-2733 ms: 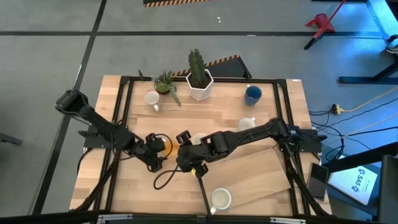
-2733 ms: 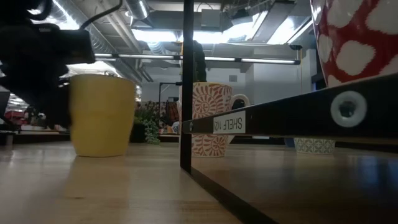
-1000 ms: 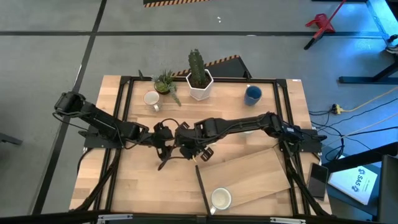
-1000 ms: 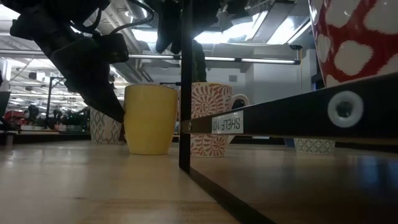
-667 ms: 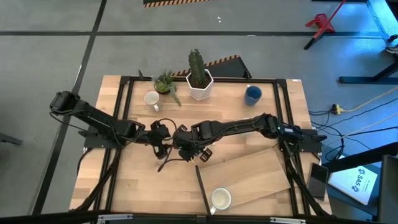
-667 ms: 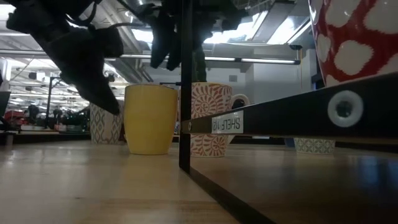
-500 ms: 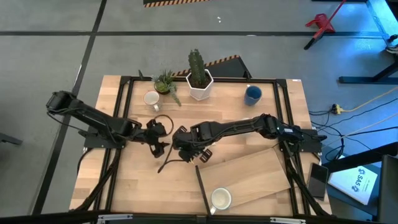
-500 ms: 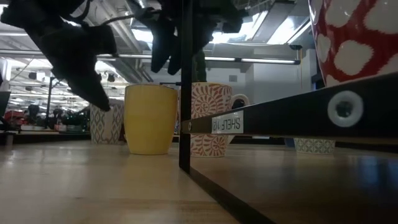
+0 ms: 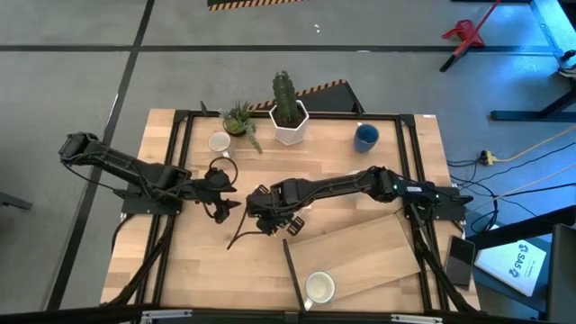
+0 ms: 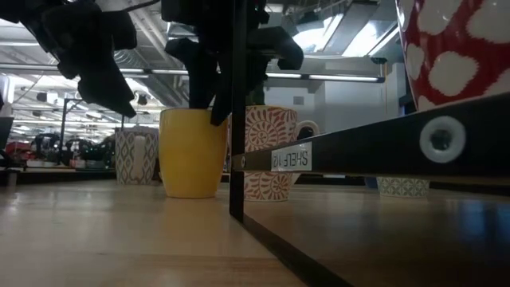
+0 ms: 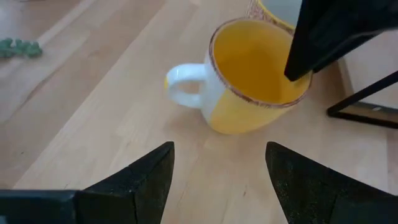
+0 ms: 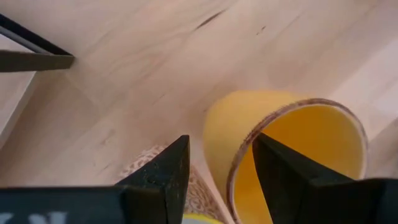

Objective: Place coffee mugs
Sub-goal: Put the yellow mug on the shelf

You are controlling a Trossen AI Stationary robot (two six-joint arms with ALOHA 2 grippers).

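The orange-yellow mug [image 11: 249,81] with a white handle [image 11: 183,84] stands upright on its base on the wood; my right gripper hides it in the high view. My left gripper [image 11: 219,149] is open, hanging clear of the mug on its left side [image 9: 223,193]. My right gripper [image 12: 221,143] is open above the mug [image 10: 191,151]. A white mug [image 9: 220,142], a dark blue mug [image 9: 365,136] and another white mug [image 9: 319,287] stand apart. A patterned mug [image 10: 271,151] stands right beside the yellow one. My right gripper comes from above, pointing down, astride the yellow mug's wall at the rim [image 12: 239,155]. One finger [image 12: 292,180] is inside the hollow and one finger [image 12: 158,177] outside. I cannot tell whether either touches the wall. The mug rests on the table.
A white hexagonal cactus pot [image 9: 290,121] and a small plant [image 9: 238,119] stand at the far edge. A black shelf frame [image 10: 237,112] and a slanted wooden board [image 9: 360,256] fill the near right. A black cable [image 9: 238,238] lies near the grippers. A red-and-white mug [image 10: 454,48] sits on the shelf.
My left gripper has risen and moved toward the table's far edge. My right gripper has shifted toward the left and come down over the mug's rim. The mug has moved from where it stood.
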